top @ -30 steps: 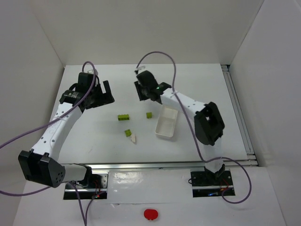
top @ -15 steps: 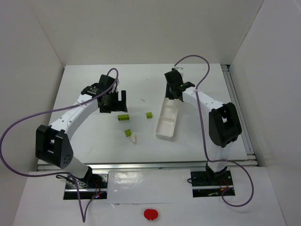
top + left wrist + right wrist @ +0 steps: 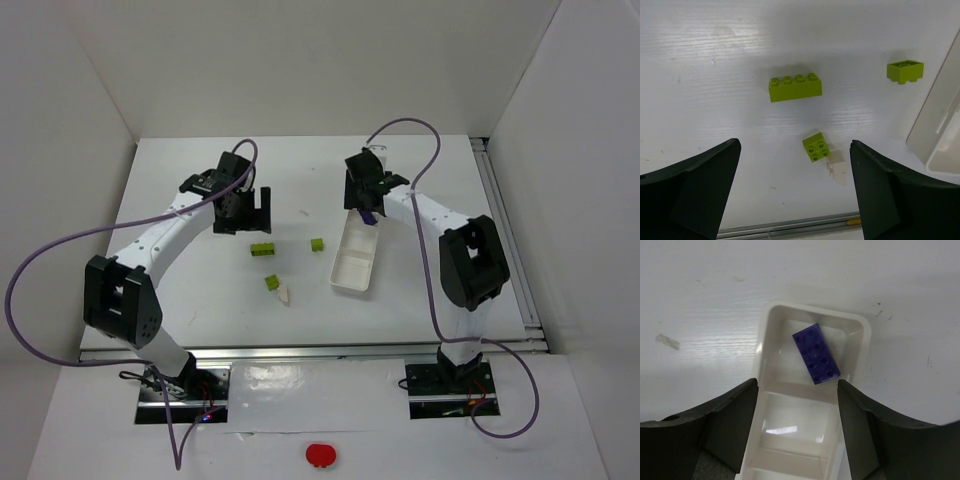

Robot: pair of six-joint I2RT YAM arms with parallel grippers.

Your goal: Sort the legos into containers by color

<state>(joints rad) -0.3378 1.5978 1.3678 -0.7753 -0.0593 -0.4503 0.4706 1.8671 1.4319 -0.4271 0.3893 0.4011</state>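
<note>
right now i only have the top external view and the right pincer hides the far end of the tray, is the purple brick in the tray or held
Observer: In the tray. The right wrist view shows the purple brick lying flat in the end compartment of the tray, clear of the open right pincer.
Operator: anything else in that compartment
Observer: No, that brick is alone there, and the part of the next compartment in view holds nothing.
Operator: what is the left pincer lined up on
Observer: In the left wrist view the open left pincer frames the small green brick, four studs up, right beside the off-white brick.
</note>
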